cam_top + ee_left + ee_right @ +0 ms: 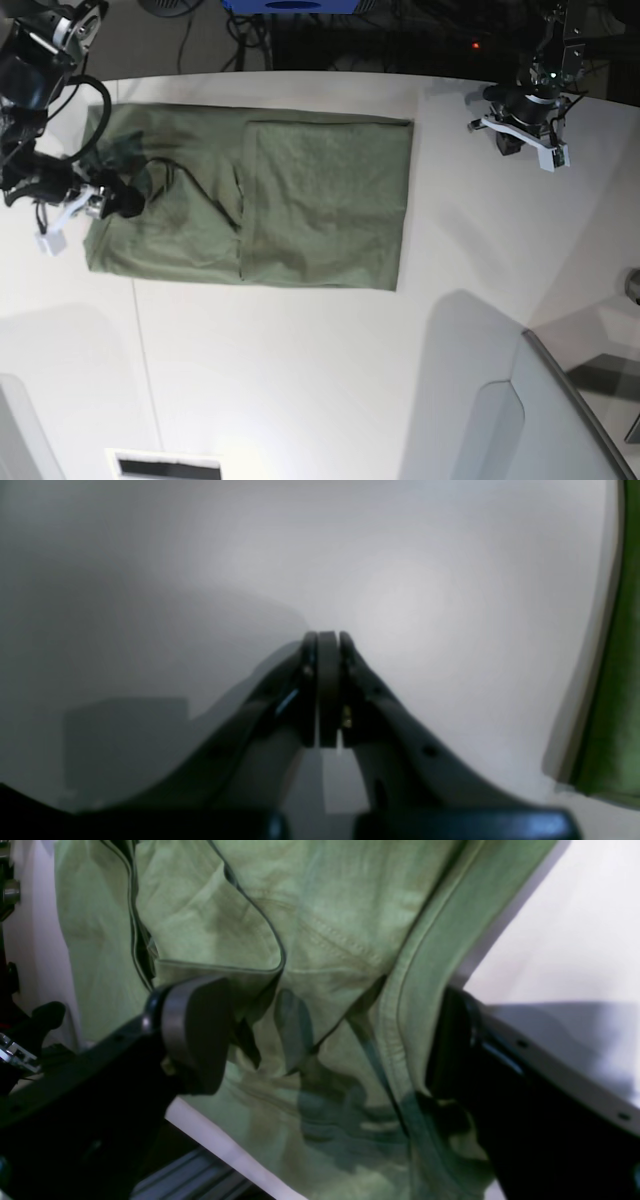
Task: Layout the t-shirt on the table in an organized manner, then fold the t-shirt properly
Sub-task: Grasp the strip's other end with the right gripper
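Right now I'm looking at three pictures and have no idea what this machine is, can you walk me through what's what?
It is a robot with two arms working at a white table. One picture looks down from overhead; the other two come from small cameras on each arm's wrist, looking past its hand.

On the table lies a green t-shirt, spread out flat with its sides folded in.

The right hand is at the overhead picture's left. Its own camera shows the hand wide open over rumpled shirt cloth, gripping nothing.

The left hand is at the overhead picture's upper right, away from the shirt. Its camera shows it shut and empty over bare table, the shirt just visible at the edge.
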